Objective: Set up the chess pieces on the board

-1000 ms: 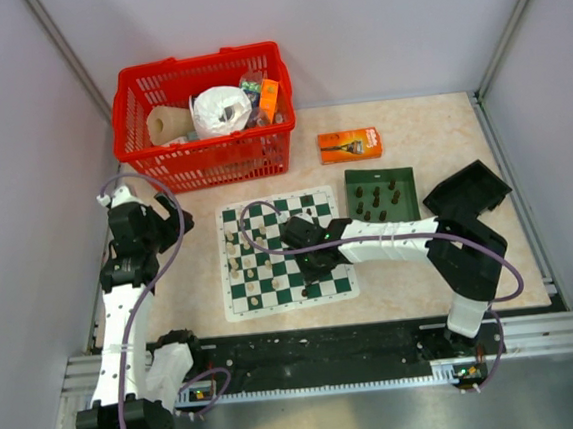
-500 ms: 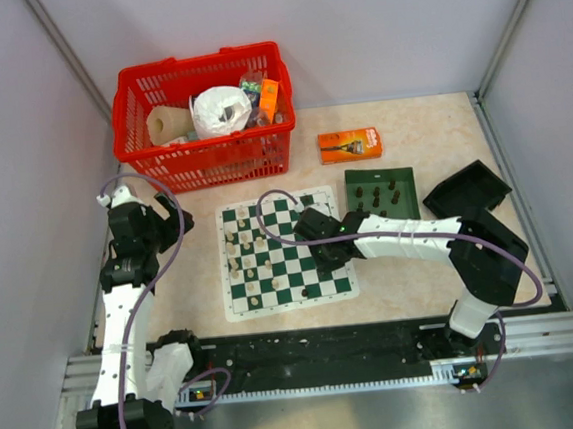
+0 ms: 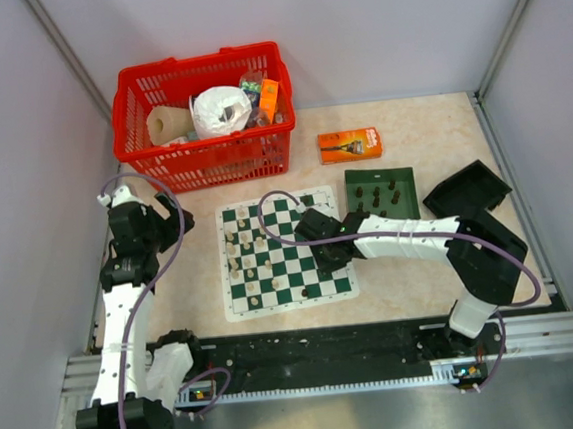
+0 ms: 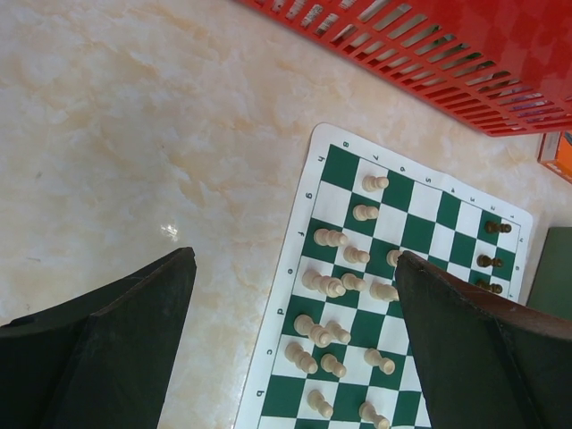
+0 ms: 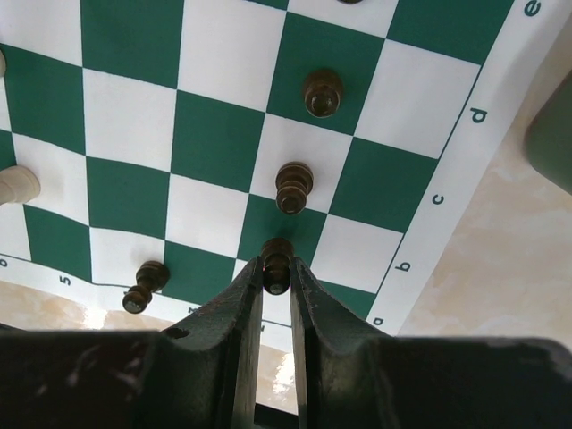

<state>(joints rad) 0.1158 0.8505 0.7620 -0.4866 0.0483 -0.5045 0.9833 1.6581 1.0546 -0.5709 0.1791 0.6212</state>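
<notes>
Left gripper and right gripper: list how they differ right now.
1. The left gripper is wide open and holds nothing. The right gripper is shut on a dark chess piece.
2. The left gripper hangs over the table beside the board. The right gripper is above the board's edge squares.
Shared: both have dark fingers.

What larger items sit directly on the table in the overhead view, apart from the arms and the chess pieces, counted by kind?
Red basket: 1
Green and white chessboard: 1
Dark green tray: 1
Black tray or lid: 1
Orange box: 1
Total: 5
</notes>
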